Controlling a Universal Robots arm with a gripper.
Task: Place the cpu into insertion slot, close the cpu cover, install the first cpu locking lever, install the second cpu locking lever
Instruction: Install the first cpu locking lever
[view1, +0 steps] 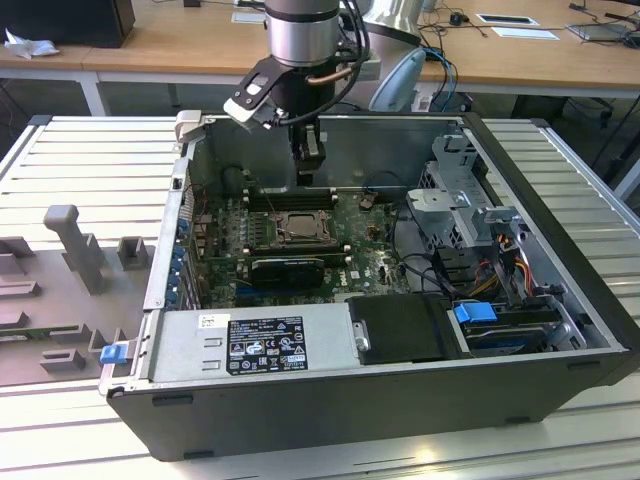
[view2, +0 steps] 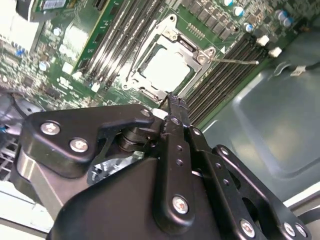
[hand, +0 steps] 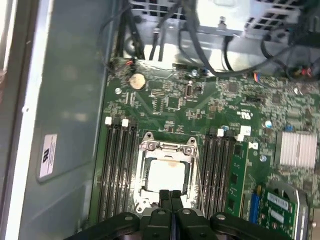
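Gripper (hand: 170, 194): black jointed metal with screw-headed links, clenched tip to tip on nothing. Hangs over one edge of the insertion slot (view1: 298, 228), inside an open computer case (view1: 400, 150). Cpu (hand: 167, 172): flat, smooth, pale square; sits seated in the slot. Cpu cover (hand: 167, 146): thin silvery frame, lies lowered around the chip and leaves it bare through the cut-out centre. Locking lever (view2: 235, 61): slim steel rod, juts from a socket corner across the neighbouring memory slots (hand: 117, 170). Socket hemmed closely on two sides by those long black slots, open overhead. Bordered past one bank by the smooth grey case wall. Mounted on a green motherboard (hand: 175, 100) crowded with small parts, among them a round coin battery (hand: 136, 81) and a finned silver heatsink (hand: 295, 149), with black cables (hand: 200, 45) looped at the far edge. Set on a ribbed metal table (view1: 90, 160), with wooden desks (view1: 170, 40) behind.
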